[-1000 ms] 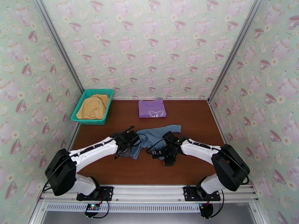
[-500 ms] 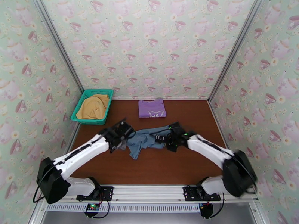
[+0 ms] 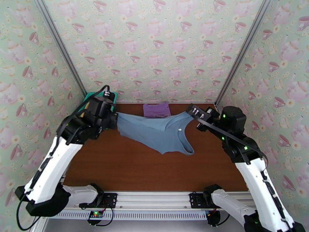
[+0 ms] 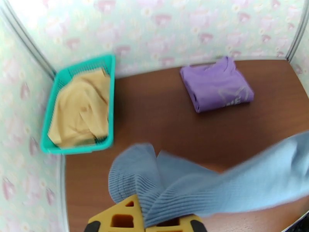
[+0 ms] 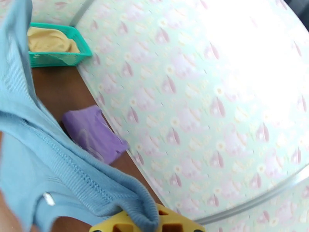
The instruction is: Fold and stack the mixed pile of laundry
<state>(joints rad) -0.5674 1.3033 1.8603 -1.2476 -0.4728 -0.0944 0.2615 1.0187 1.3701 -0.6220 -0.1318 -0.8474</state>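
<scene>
Left pincer point(image 3: 114, 116), right pincer point(image 3: 192, 111): both tight on one grey-blue garment point(image 3: 159, 132); one lilac shirt point(image 3: 156, 109).

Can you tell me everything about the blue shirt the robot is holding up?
The blue shirt is soft, ribbed, grey-blue cloth with thicker stitched edges and a tiny white tag. It hangs stretched out above the brown table, sagging to a low point near the middle. The left gripper is shut on its left end and the right gripper on its right end. Nothing else seems to touch it.
</scene>
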